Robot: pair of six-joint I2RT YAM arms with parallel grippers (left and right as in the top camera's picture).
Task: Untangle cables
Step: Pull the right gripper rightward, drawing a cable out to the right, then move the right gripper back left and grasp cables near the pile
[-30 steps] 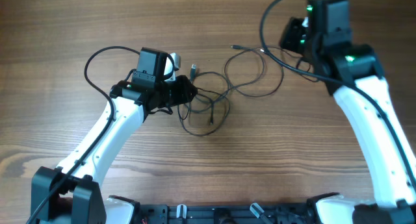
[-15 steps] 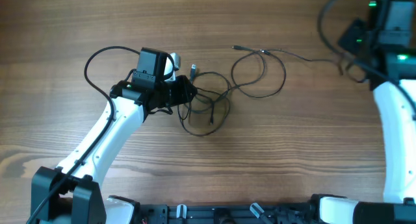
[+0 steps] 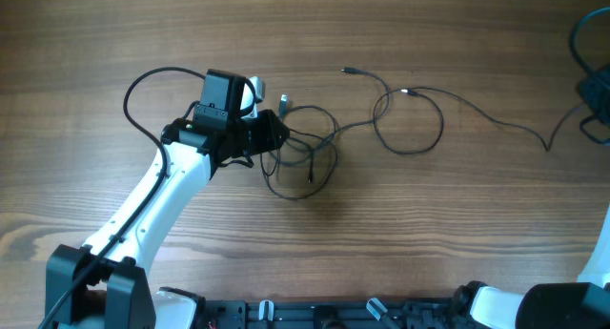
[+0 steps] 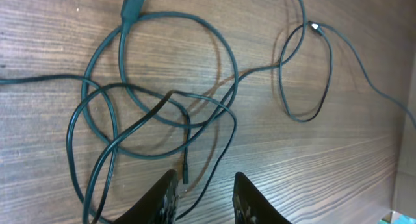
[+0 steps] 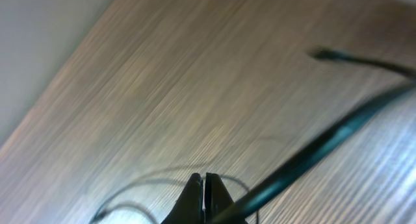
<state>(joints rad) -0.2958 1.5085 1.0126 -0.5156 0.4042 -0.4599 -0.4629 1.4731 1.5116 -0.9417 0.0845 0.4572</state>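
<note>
wooden table [image 3: 114, 43]: brown planked grain, fills the overhead view and shows under both wrist cameras
left arm [image 3: 162, 191]: white links with black joints, reaches from the lower left corner up toward the middle of the table; its own thicker black lead arcs out to the left of the wrist
right arm [image 3: 515, 305]: white base at the lower right corner, the rest runs off the right edge of the overhead view
cables [image 3: 310, 157]: thin dark wires lying flat on the table near its middle; several overlapping loops form a tangle just right of the left arm's wrist, and one strand leads off to the right
outer loop [image 3: 410, 153]: a single open ring of the same wire, right of the tangle and apart from it, joined by the one strand
trailing end [image 3: 546, 148]: the wire's far end, rising off the wood to the right gripper, well right of the outer loop
left gripper [image 4: 205, 198]: low over the tangle's lower edge, jaws parted, a thin strand running down between the fingers; whether they touch it cannot be told
right gripper [image 5: 203, 188]: fingertips pressed together, tilted over the wood; a blurred dark cable crosses just beside them
flat plug [image 4: 133, 2]: at the top of the tangle
small plug [image 3: 348, 71]: a free tip above the outer loop
</note>
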